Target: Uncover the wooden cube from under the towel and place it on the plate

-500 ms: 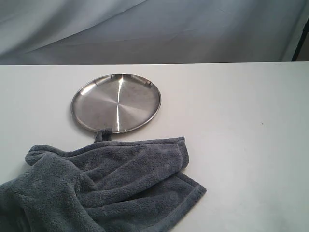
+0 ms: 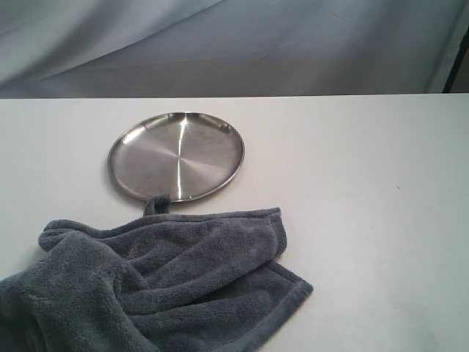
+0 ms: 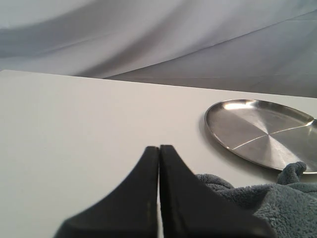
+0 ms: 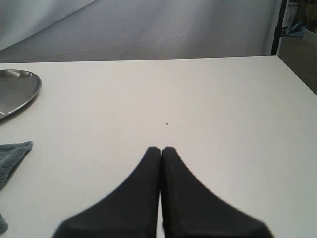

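Close before the left wrist camera, the left gripper (image 3: 159, 149) has its two black fingers pressed together along their inner sides, and nothing is between them. The white table (image 2: 366, 220) lies under it, and a fluffy edge of the towel (image 2: 154, 286) is just beside it. The right gripper (image 4: 161, 149) looks the same: its fingers are together and hold nothing, with the table surface under them and ahead of them. Neither gripper shows in the exterior view.

Seen from the exterior view, the towel fills the lower left of the frame. It is bunched in thick folds, and one hemmed corner reaches toward the lower middle. Its small loop (image 2: 156, 204) stands up from the upper hem and meets the lower rim of the plate (image 2: 176, 156). The plate sits a little left of the centre, in the upper half of the frame, flat on the table, and its brushed steel surface shines.

The wooden cube is not visible in any view, and I cannot tell if it lies under the folds. Across the top of the frame, behind the table, hangs a grey backdrop cloth (image 2: 234, 44).
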`<action>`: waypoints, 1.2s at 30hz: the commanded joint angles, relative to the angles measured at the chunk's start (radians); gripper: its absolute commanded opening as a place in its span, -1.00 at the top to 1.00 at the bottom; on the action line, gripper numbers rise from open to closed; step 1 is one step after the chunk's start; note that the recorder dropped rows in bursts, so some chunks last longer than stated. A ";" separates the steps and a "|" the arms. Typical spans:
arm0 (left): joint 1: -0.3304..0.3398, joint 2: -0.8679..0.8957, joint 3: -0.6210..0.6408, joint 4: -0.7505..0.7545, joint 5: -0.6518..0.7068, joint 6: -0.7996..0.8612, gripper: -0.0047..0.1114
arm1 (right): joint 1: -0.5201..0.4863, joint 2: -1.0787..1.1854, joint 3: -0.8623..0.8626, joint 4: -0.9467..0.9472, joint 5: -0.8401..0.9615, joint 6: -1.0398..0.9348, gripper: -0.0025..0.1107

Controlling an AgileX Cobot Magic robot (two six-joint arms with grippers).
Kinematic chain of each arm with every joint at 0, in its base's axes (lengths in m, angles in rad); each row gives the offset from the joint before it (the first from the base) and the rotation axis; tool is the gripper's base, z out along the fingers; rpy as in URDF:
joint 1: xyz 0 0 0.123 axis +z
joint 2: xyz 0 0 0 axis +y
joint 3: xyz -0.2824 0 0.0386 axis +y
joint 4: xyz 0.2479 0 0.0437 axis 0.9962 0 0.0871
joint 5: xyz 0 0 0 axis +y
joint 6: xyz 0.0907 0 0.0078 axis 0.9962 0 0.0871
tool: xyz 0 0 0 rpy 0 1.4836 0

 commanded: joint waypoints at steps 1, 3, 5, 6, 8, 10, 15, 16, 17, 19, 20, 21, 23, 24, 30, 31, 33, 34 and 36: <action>0.002 -0.005 0.005 -0.006 -0.011 -0.005 0.88 | 0.000 -0.007 0.004 -0.010 -0.002 0.003 0.96; 0.002 -0.005 0.005 -0.006 -0.011 -0.005 0.88 | 0.000 -0.007 0.004 -0.010 -0.002 0.003 0.96; 0.002 -0.005 0.005 -0.006 -0.011 -0.005 0.88 | 0.000 -0.007 0.004 -0.010 -0.002 0.001 0.96; 0.002 -0.005 0.005 -0.006 -0.011 -0.005 0.88 | 0.000 -0.007 0.004 -0.010 -0.002 0.001 0.96; 0.002 -0.005 0.005 -0.006 -0.011 -0.005 0.88 | 0.000 -0.007 0.004 -0.010 -0.002 0.001 0.96; 0.002 -0.005 0.005 -0.006 -0.011 -0.005 0.88 | 0.000 -0.007 0.004 -0.010 -0.002 0.001 0.96; 0.002 -0.005 0.005 -0.006 -0.011 -0.005 0.88 | 0.000 -0.007 0.004 -0.010 -0.002 0.001 0.96; 0.002 -0.005 0.005 -0.006 -0.011 -0.005 0.88 | 0.000 -0.007 0.004 -0.010 -0.002 0.001 0.96; 0.002 -0.005 0.005 -0.006 -0.011 -0.005 0.88 | 0.000 -0.007 0.004 -0.010 -0.002 0.001 0.96; 0.002 -0.005 0.005 -0.006 -0.011 -0.005 0.88 | 0.000 -0.007 0.004 -0.010 -0.002 0.001 0.96; 0.002 -0.005 0.005 -0.006 -0.011 -0.005 0.88 | 0.000 -0.007 0.004 -0.010 -0.002 0.001 0.96; 0.002 -0.005 0.005 -0.006 -0.011 -0.005 0.88 | 0.000 -0.007 0.004 -0.010 -0.002 0.003 0.96; 0.002 -0.005 0.005 -0.006 -0.011 -0.005 0.88 | 0.000 -0.007 0.004 -0.010 -0.002 0.003 0.96; 0.002 -0.005 0.005 -0.006 -0.011 -0.005 0.88 | 0.000 -0.007 0.004 -0.010 -0.002 0.003 0.96; 0.002 -0.005 0.005 -0.006 -0.011 -0.005 0.88 | 0.000 -0.007 0.004 -0.010 -0.002 0.003 0.96; 0.002 -0.005 0.005 -0.006 -0.011 -0.005 0.88 | 0.000 -0.007 0.004 -0.010 -0.002 0.003 0.96; 0.002 -0.005 0.005 -0.006 -0.011 -0.005 0.88 | 0.000 -0.007 0.004 -0.010 -0.002 0.003 0.96; 0.002 -0.005 0.005 0.010 -0.014 -0.002 0.88 | 0.000 -0.007 0.004 -0.010 -0.002 0.003 0.96; 0.002 -0.005 0.005 -0.010 -0.101 -0.016 0.88 | 0.000 -0.007 0.004 -0.010 -0.002 0.001 0.96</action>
